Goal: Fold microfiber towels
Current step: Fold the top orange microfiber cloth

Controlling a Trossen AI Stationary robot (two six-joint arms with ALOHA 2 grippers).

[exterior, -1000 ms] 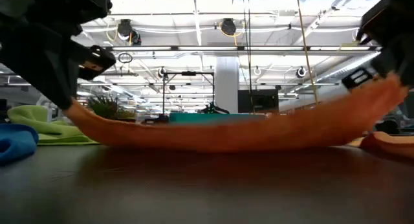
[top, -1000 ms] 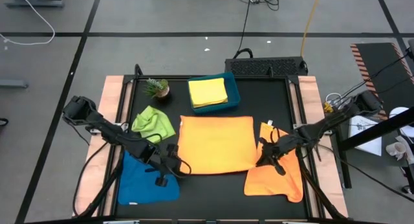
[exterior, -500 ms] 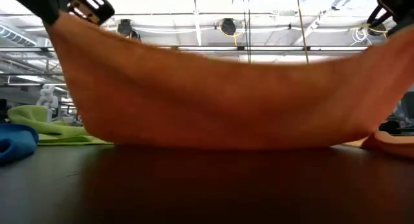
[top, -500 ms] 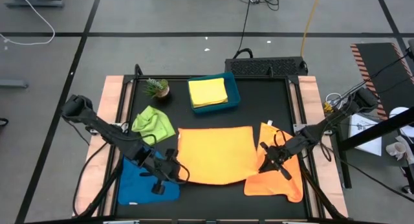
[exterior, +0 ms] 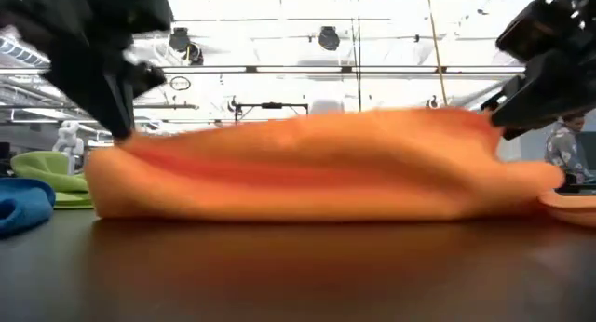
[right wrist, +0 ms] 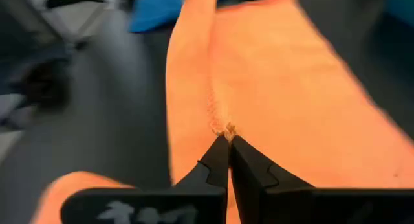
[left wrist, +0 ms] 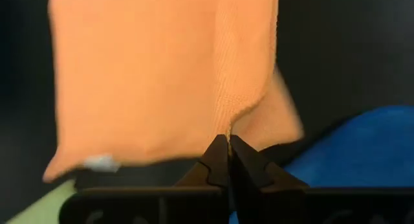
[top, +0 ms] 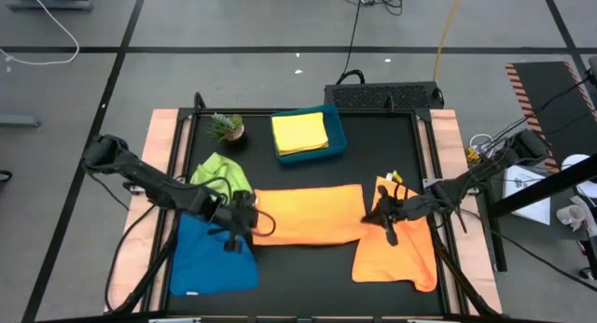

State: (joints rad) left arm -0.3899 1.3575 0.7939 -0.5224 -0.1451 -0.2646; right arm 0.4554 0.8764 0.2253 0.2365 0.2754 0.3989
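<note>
Being carried over from the 6 o'clock edge toward 12 o'clock, lies only partly doubled at table centre, orange towel (top: 308, 214), corners pinched shut in left gripper (top: 244, 214) and right gripper (top: 380, 214): first fold still under way.

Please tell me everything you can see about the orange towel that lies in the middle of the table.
The middle orange towel is a soft, thin cloth of plain orange, finely woven in the wrist views. It lies on the dark table, only partly folded over on itself, a little puffed. The left pincer is shut on its edge at one end, the right pincer on the other. The blue towel and the other orange towel flank it.
</note>
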